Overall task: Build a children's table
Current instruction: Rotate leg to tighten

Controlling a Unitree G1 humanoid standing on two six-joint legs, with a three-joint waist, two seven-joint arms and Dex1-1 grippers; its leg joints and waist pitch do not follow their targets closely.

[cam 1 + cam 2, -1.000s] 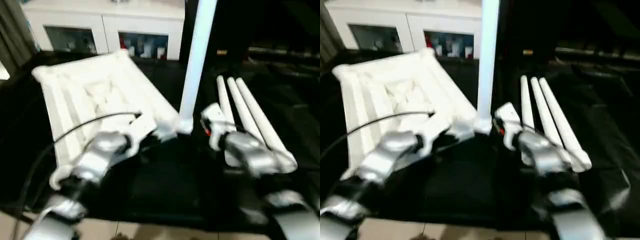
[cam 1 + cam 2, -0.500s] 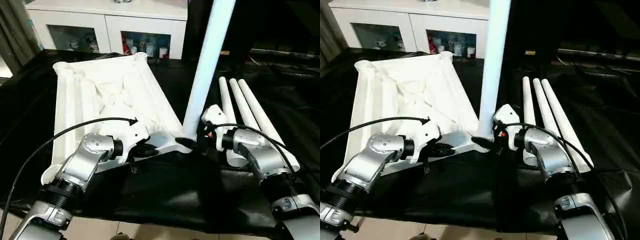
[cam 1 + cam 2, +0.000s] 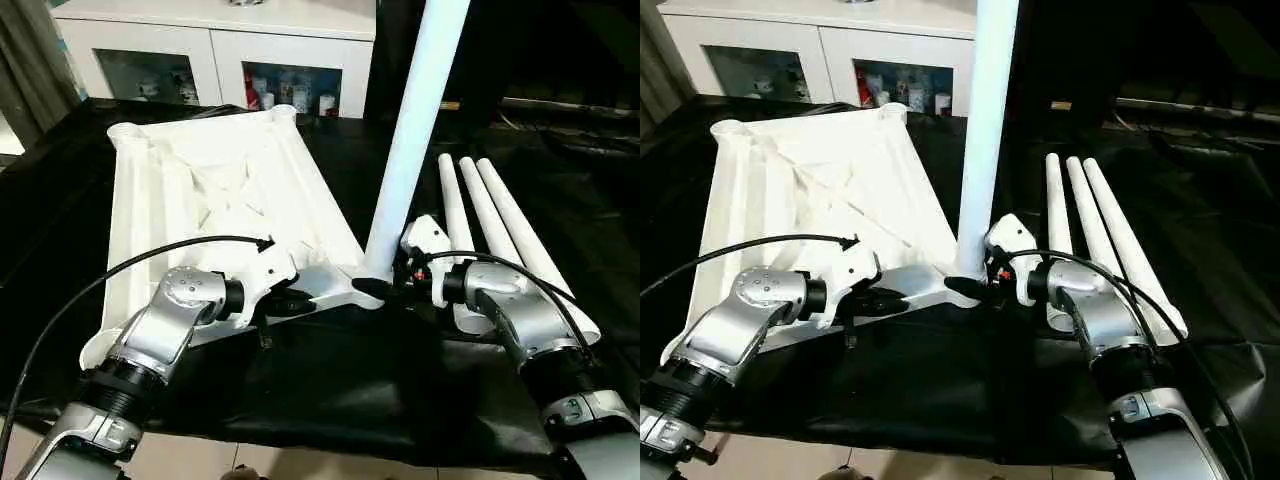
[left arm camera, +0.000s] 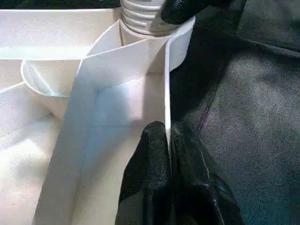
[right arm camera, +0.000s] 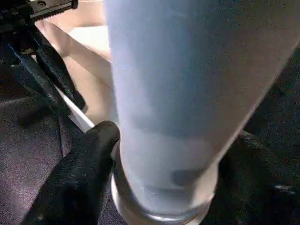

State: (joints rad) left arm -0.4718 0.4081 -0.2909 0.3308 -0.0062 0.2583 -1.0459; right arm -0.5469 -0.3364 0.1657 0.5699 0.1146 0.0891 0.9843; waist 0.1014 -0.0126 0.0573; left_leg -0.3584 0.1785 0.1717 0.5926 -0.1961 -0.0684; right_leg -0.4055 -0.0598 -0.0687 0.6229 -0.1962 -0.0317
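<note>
The left gripper pinches the tabletop rim at six o'clock; the right gripper clasps the upright leg in its corner socket; tilting risks cross-threading.

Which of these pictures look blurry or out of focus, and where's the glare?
Right wrist view: the upright leg is soft and out of focus up close. Left wrist view: the tabletop wall is washed out bright near its corner socket. Left eye view: sharp, with the three loose legs clearly outlined.
</note>
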